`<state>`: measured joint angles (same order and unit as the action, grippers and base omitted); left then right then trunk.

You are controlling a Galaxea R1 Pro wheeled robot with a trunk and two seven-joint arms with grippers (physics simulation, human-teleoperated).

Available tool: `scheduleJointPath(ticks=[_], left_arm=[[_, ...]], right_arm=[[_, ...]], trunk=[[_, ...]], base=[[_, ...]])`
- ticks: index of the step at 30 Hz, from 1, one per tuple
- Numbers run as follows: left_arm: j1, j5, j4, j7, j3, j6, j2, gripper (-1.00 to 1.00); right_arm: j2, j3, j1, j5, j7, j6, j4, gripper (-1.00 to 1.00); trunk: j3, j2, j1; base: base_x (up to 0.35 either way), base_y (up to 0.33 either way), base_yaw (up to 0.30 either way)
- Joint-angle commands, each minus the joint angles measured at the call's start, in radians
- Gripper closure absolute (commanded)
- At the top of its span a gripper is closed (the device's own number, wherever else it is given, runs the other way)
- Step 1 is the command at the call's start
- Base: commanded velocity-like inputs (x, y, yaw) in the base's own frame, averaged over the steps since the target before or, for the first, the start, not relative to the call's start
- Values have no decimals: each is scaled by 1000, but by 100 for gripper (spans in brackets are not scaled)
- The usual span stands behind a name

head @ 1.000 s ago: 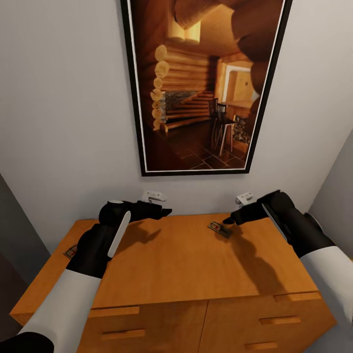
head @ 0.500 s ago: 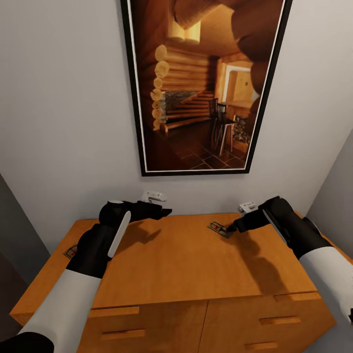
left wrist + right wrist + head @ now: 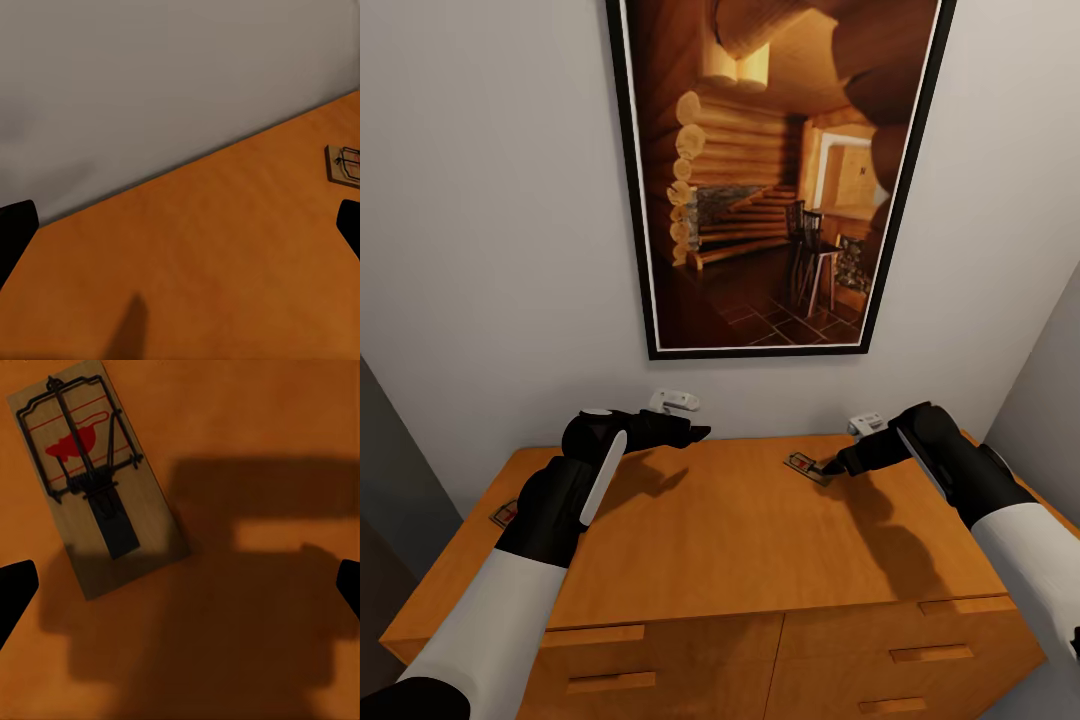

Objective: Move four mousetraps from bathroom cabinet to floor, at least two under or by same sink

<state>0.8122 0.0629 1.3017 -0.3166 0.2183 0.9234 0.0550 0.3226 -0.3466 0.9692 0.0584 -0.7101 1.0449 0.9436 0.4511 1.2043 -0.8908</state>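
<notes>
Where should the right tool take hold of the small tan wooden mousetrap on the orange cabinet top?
Probably from above, closing on the two long edges of the small tan wooden mousetrap; it lies flat, so only its thin sides offer grip.

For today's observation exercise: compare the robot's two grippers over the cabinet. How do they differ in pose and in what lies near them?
1. The right gripper dips down to the cabinet top; the left gripper hovers above it by the wall.
2. A mousetrap lies right at the right gripper's tips; the left gripper has only bare wood beneath, with another mousetrap back beside its forearm.

Both are black and open, holding nothing.
</notes>
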Motion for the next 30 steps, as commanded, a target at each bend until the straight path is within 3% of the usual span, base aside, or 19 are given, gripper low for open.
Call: scheduleJointPath(ticks=[1, 14, 23, 30], left_arm=[[1, 6, 1, 2, 0, 6, 0, -100], [1, 6, 1, 2, 0, 6, 0, -100], [1, 6, 2, 2, 0, 6, 1, -100], [1, 7, 0, 2, 0, 5, 1, -100]], right_arm=[[1, -2, 2, 7, -6, 2, 1, -100], [0, -2, 6, 10, -6, 2, 3, -100], [-14, -2, 6, 12, -5, 2, 3, -100], [-21, -2, 6, 15, -3, 2, 3, -100]], trunk=[[1, 1, 0], [1, 1, 0], [1, 1, 0], [1, 1, 0]], base=[[0, 0, 0], [0, 0, 0], [2, 0, 0], [149, 0, 0]])
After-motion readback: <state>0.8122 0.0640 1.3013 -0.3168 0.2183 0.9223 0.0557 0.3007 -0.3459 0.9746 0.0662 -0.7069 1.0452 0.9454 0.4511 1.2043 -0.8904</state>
